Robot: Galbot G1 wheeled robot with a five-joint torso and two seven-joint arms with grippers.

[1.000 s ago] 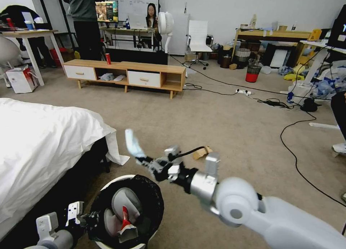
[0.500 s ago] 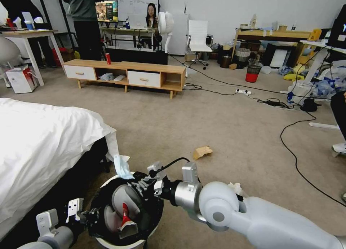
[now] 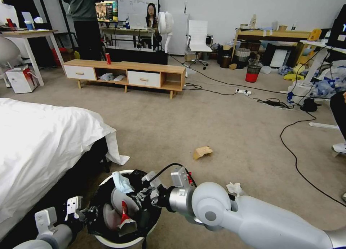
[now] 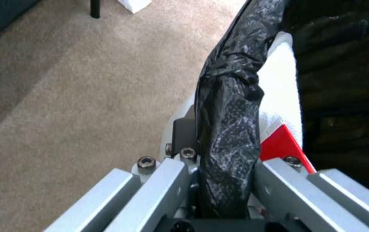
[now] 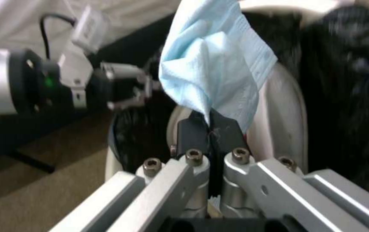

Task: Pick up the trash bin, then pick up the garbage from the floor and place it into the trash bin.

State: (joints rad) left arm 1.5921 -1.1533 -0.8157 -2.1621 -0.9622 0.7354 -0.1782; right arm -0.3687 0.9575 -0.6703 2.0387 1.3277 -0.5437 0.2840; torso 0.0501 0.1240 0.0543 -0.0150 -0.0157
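While the left tool (image 3: 87, 213) clamps the bag-lined rim of the trash bin (image 3: 108, 241) beside the bed (image 3: 43, 144), the right tool (image 3: 138, 196) has come lower than half a second ago and now sits over the bin's mouth, pinching the blue face mask (image 3: 122, 182). On the carpet lie a brown paper bag (image 3: 202, 152) and a white tissue (image 3: 234, 188).

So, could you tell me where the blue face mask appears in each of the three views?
Head view: the blue face mask hangs over the far rim of the trash bin, pinched by the right gripper.
Left wrist view: not in it.
Right wrist view: the mask stands up from the shut fingertips, upper centre.
Shared landmark: the bin's black bag, clamped by the left gripper.
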